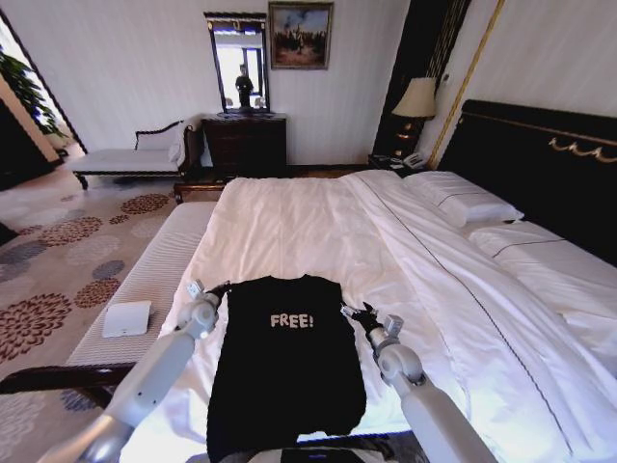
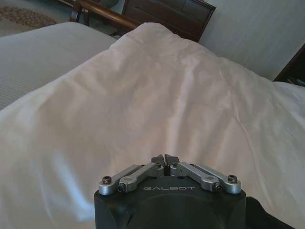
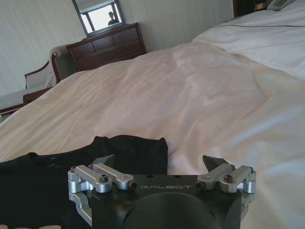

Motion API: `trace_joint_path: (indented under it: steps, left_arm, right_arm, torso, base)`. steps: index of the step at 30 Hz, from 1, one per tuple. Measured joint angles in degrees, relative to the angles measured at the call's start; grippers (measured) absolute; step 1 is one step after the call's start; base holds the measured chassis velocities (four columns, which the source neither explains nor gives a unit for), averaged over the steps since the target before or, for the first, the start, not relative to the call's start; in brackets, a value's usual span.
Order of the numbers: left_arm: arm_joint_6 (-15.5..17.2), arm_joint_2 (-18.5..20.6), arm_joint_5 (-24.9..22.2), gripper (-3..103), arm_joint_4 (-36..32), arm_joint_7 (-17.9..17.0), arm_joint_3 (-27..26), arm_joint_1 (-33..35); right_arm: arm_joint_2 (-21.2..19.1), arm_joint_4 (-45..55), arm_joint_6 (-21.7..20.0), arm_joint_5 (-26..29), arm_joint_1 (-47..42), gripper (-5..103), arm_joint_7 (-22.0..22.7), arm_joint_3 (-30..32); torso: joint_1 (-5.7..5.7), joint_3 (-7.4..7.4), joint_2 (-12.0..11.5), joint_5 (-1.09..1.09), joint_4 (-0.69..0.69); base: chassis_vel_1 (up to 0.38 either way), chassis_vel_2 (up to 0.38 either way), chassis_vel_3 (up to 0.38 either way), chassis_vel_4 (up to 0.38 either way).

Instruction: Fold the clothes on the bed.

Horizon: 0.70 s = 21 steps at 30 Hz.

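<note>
The clothes, a black T-shirt (image 1: 284, 376) with white "FREE!" lettering, lies flat near the foot edge of the bed (image 1: 289, 227) as a narrow upright rectangle. My left gripper (image 1: 216, 288) sits at the shirt's upper left corner. In the left wrist view this gripper (image 2: 164, 160) is shut with its tips together over the white duvet (image 2: 157, 95) and nothing between them; a bit of black cloth (image 2: 269, 217) shows beside it. My right gripper (image 1: 360, 314) is at the shirt's right edge. In the right wrist view it (image 3: 159, 164) stands open, one finger over the shirt (image 3: 57, 181).
A pale striped bench (image 1: 145, 275) runs along the bed's left side with a small white flat box (image 1: 127, 318) on it. Pillows (image 1: 463, 203) and a dark headboard (image 1: 540, 159) lie to the right. A chaise (image 1: 125, 159) and dresser (image 1: 244, 143) stand against the far wall.
</note>
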Motion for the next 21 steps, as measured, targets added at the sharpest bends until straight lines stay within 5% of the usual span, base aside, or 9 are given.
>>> trace_joint_path:
  steps: [9, 17, 21]
  left_arm:
    - [0.0, 0.0, 4.2, 1, 1.5, 1.2, 2.0, -0.6]
    - [0.0, 0.3, 6.6, 0, -0.9, 2.0, 1.3, 5.1]
    - [0.3, 1.7, 6.3, 16, -3.4, 3.1, -0.4, 8.0]
  right_arm:
    - [-0.5, -0.1, 0.1, 0.8, 0.6, 100, 0.0, 0.2]
    - [-1.7, -5.3, -1.6, 10.8, 7.7, 100, 0.5, -1.1]
    - [-1.4, -11.3, -5.0, 18.3, 13.6, 100, 0.3, -3.2]
  torso:
    - [0.00, 0.00, 0.0, 0.02, -0.01]
    - [0.00, 0.00, 0.0, 0.01, 0.00]
    - [0.00, 0.01, 0.0, 0.01, -0.01]
  base:
    - [0.000, 0.000, 0.000, 0.000]
    - [0.000, 0.000, 0.000, 0.000]
    - [0.000, 0.000, 0.000, 0.000]
